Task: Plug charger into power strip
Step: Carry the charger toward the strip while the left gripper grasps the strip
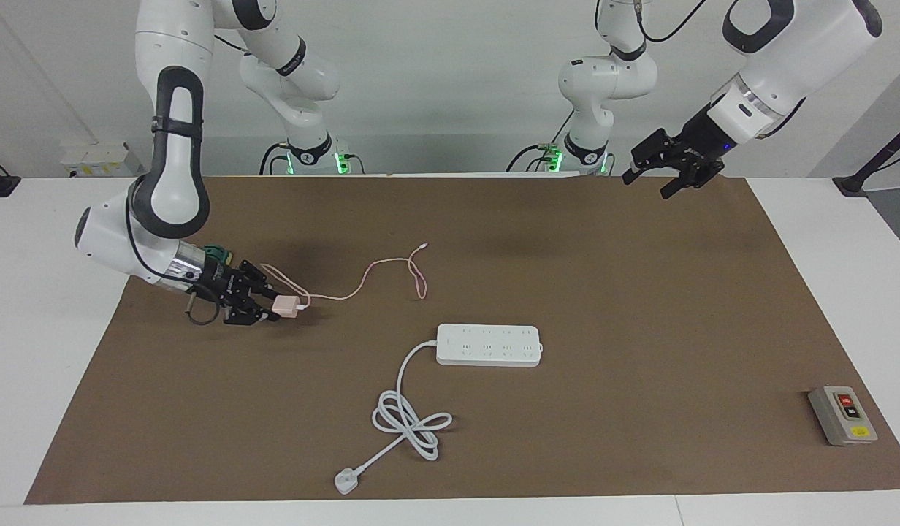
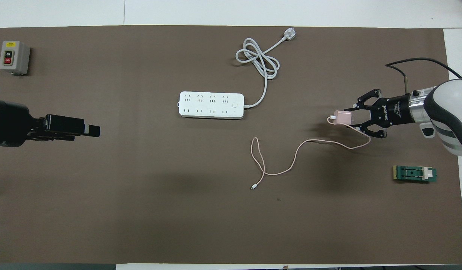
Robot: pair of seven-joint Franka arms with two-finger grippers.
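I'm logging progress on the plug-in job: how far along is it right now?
Done: the right claw is shut on the charger, just above the mat at the right arm's end, its pink cable trailing on the mat. In hand: carrying it to the power strip. Left: reaching the strip, whose sockets are all empty, and pushing the plug in. The left claw hangs open over the mat's left end.

Looking down from high across the table (image 1: 48,329) and steeply from above the robots, both covering the mat (image 2: 141,210).
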